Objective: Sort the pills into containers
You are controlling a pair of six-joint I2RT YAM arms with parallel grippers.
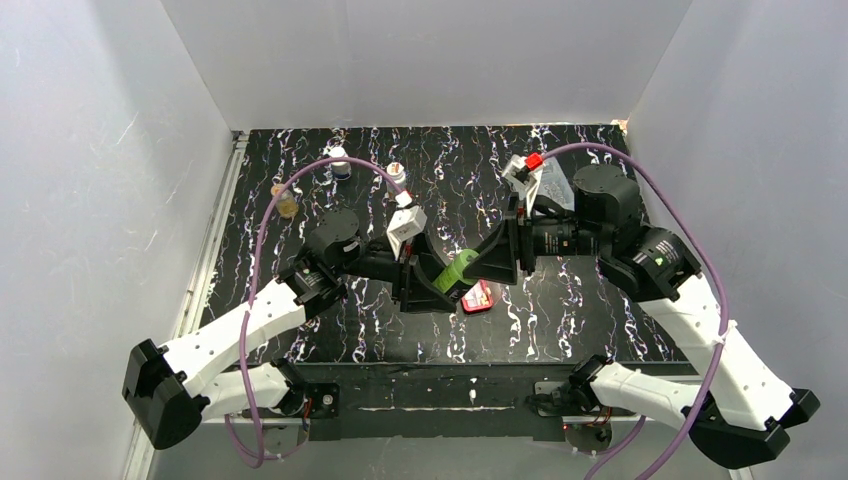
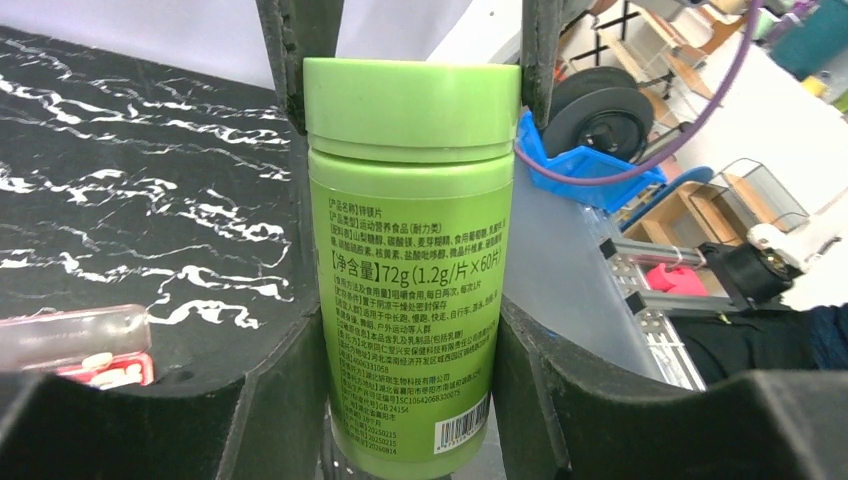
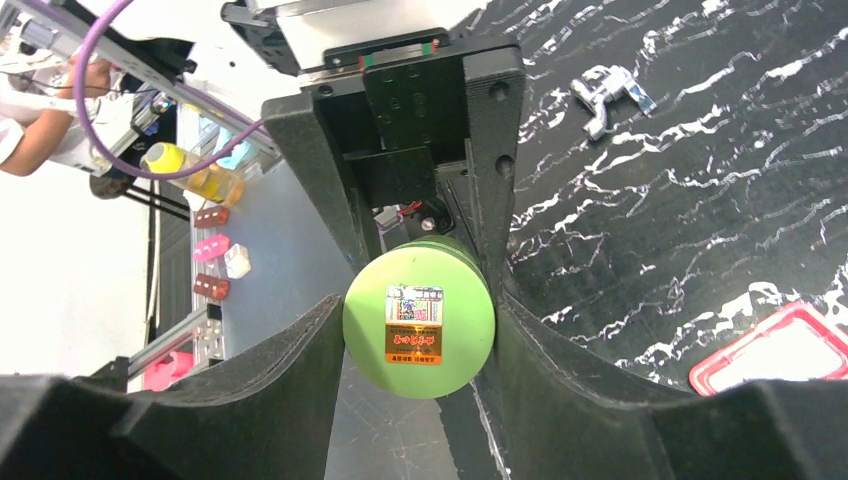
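From above, you see the left gripper and right gripper meeting mid-table on a green bottle, with the red pill case just right of it. At your left wrist, that claw clamps the bottle's body. At your right wrist, the other pinches the cap, and the case lies to the right.

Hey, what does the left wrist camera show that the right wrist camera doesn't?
Only the left wrist view: the printed side label and barcode of the green plastic pill bottle, plus white pills lying in the flat red pill case. Only the right wrist view: the square sticker on the bottle's cap top, and a small silver metal clip on the black marbled table. Both: the bottle itself and part of the red case.
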